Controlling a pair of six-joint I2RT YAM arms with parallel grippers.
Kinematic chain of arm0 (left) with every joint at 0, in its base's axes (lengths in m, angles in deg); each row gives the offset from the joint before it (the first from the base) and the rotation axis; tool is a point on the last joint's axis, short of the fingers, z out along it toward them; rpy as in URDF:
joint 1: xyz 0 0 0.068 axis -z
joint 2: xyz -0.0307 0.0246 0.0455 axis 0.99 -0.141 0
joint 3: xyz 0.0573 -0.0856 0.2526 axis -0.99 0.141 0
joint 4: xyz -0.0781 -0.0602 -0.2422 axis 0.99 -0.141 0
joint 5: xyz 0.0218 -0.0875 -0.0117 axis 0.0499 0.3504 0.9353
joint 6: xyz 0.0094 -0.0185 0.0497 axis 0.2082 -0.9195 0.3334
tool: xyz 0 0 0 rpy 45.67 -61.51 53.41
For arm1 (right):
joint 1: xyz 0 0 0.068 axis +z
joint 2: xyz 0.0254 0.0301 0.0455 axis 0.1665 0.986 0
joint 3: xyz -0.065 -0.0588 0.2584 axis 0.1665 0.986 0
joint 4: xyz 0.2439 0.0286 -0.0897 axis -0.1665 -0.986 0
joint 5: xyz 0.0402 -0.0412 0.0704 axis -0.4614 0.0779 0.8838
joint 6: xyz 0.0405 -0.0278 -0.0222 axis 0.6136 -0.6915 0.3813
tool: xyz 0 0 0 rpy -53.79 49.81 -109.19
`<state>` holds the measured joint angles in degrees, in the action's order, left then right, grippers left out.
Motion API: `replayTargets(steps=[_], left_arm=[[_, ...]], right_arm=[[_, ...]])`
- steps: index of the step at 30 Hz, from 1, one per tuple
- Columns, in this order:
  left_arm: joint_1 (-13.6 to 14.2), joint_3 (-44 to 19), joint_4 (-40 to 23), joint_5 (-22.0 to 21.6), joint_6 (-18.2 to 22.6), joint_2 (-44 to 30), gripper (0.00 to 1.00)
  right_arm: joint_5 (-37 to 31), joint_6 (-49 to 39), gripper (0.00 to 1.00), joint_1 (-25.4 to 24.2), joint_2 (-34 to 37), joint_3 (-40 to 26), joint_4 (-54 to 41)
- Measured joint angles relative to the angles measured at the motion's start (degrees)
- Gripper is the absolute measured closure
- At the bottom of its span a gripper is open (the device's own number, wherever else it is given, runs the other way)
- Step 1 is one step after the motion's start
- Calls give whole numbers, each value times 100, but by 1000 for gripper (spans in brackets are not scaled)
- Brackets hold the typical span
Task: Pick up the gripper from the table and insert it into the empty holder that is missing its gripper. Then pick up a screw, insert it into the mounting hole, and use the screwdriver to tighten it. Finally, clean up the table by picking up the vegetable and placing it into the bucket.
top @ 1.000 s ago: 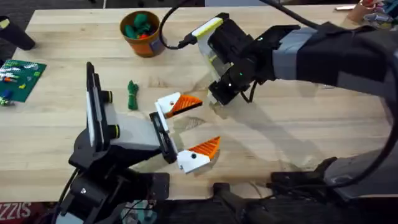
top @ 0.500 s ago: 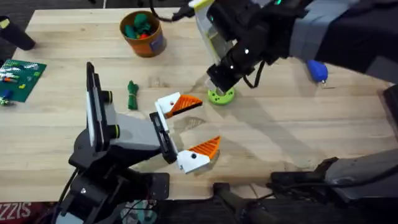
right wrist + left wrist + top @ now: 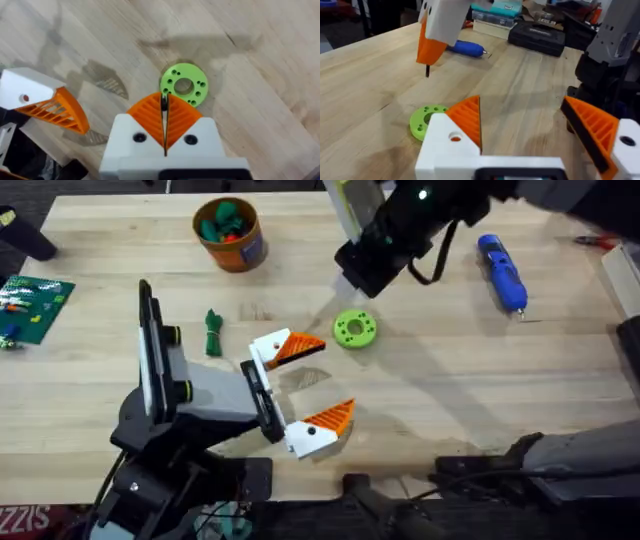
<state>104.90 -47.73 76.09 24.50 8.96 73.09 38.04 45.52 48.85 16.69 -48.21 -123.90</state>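
Note:
My right gripper (image 3: 164, 117) is shut on a small black screw (image 3: 163, 103), which pokes out between the orange pads. It hovers above the green ring disc (image 3: 355, 329), toward the table's far side (image 3: 352, 272). The holder's black plates (image 3: 262, 395) end my left arm and carry two orange ribbed fingers. The upper one, the gripper (image 3: 288, 348), sits against the plates. My left gripper (image 3: 335, 377) is open with nothing in it. The blue screwdriver (image 3: 502, 272) lies at the far right. The dark green vegetable (image 3: 212, 333) lies left of the holder. The bucket (image 3: 229, 234) stands far left of centre.
The bucket holds green and orange toy items. A green circuit-like board (image 3: 30, 305) lies at the left edge. In the left wrist view, black cases and boxes (image 3: 540, 37) sit beyond the table, and the right gripper (image 3: 432, 42) hangs over the disc (image 3: 425, 120).
My right arm has lifted and moved toward the far side, uncovering the green disc and the blue screwdriver. The left arm and its orange fingers have stayed still.

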Motion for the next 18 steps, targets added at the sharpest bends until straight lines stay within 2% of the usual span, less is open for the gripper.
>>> replayTargets(steps=[13,18], left_arm=[[0,0,1,-1,0,0,14],[0,0,1,0,0,-2,14]], right_arm=[[2,-112,995,28,-2,-525,-481],[4,-132,995,249,0,-664,-556]])
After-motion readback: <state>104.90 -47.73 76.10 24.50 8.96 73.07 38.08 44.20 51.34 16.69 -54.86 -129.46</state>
